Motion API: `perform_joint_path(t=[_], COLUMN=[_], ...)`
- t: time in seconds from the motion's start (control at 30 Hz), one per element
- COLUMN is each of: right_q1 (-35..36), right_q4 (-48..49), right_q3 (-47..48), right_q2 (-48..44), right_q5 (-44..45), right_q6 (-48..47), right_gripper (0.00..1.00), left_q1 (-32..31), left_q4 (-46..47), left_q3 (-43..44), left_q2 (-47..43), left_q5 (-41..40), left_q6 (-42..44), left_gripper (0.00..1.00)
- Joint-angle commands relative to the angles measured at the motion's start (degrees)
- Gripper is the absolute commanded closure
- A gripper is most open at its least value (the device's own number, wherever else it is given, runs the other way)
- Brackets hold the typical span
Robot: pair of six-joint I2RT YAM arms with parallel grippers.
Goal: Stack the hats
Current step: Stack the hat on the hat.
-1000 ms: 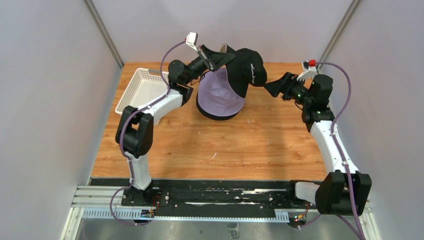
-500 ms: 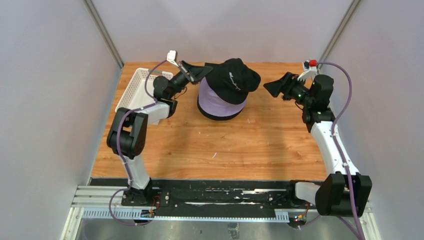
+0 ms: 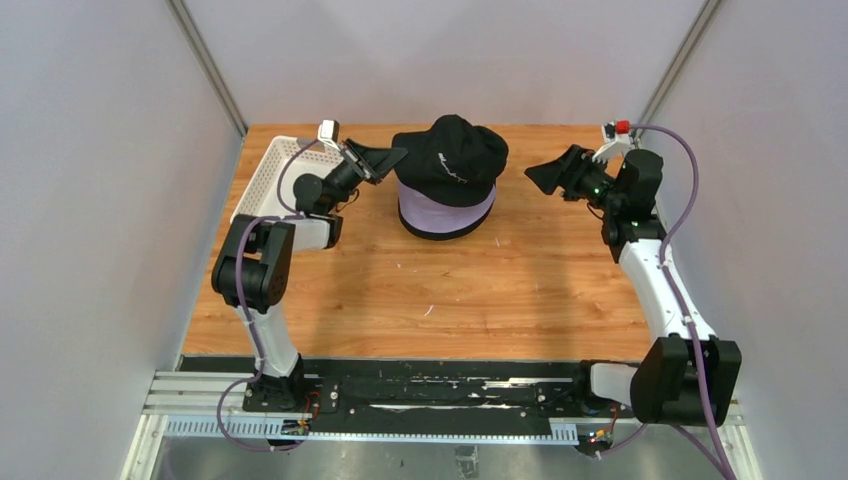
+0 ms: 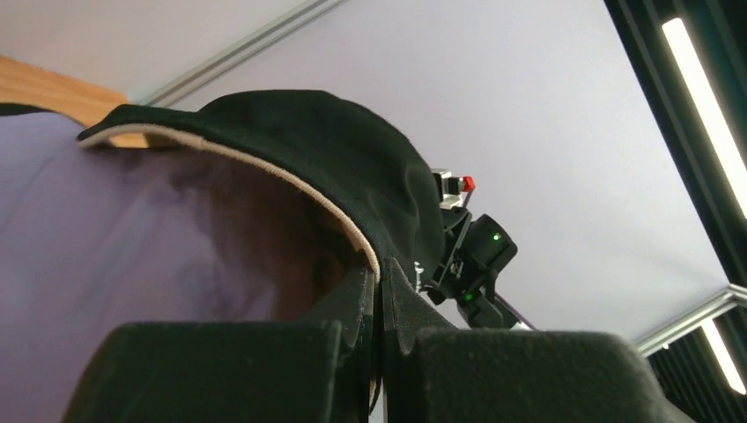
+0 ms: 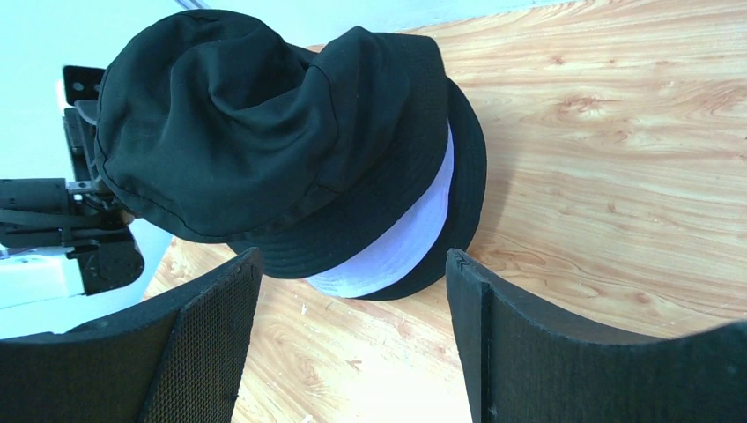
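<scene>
The black hat sits crown-up over the lavender hat. Your left gripper, just left of the lavender hat, is pinched shut on the black brim (probably to tug it level). Your right gripper, right of it and apart, stands open, holding nothing.

Table lay open before the black hat — its left side blocked by the clamped left gripper and basket.
</scene>
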Motion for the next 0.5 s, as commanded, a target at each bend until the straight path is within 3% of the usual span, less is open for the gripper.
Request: perform_joint_path(t=[0.0, 0.47], right_q1=[-0.9, -0.6], right_q4=[2.7, 7.2], right_q3=[-0.8, -1.5], right_q2=[0.8, 5.2], right_q5=[-1.7, -4.5], right_q6=[1.1, 4.9], right_gripper=[0.25, 0.24], left_q1=[0.8, 2.4], left_q4=[3.9, 4.3], left_q3=[-0.5, -1.6], left_q2=[3.9, 10.4], left_q5=[2.0, 0.8], left_q6=[0.1, 1.1], left_gripper=[1.00, 0.91])
